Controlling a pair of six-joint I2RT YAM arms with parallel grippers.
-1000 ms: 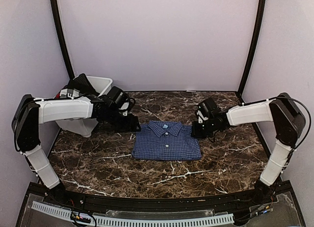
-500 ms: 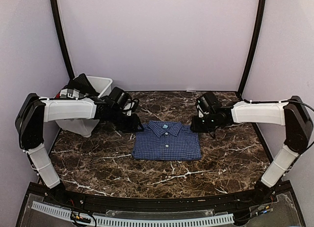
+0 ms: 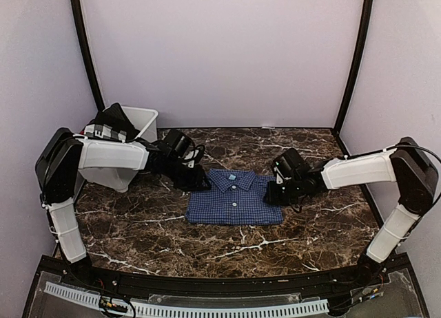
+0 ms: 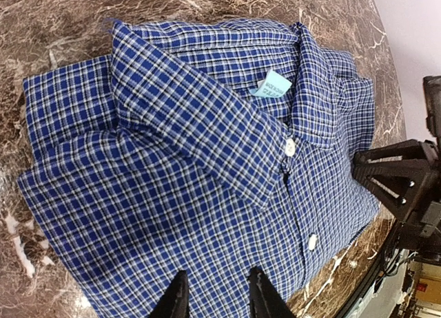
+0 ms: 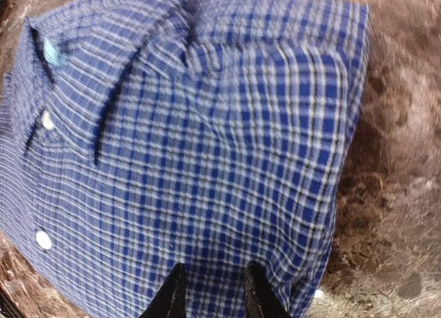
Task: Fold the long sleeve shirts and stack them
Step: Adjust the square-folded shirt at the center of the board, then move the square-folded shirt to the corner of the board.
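Both arms have moved in to the shirt (image 3: 234, 202) on the desk (image 3: 138, 228); narrow jaws stand over its left and right edges; whether they grip, I cannot tell.

Your top view is evenly and softly lit, bright enough, with faint shadows on the table (image 3: 227, 228). Your left wrist view is sharp across the shirt (image 4: 193, 160). Your right wrist view is motion-blurred, its checks smeared, and the corners bend with lens distortion.
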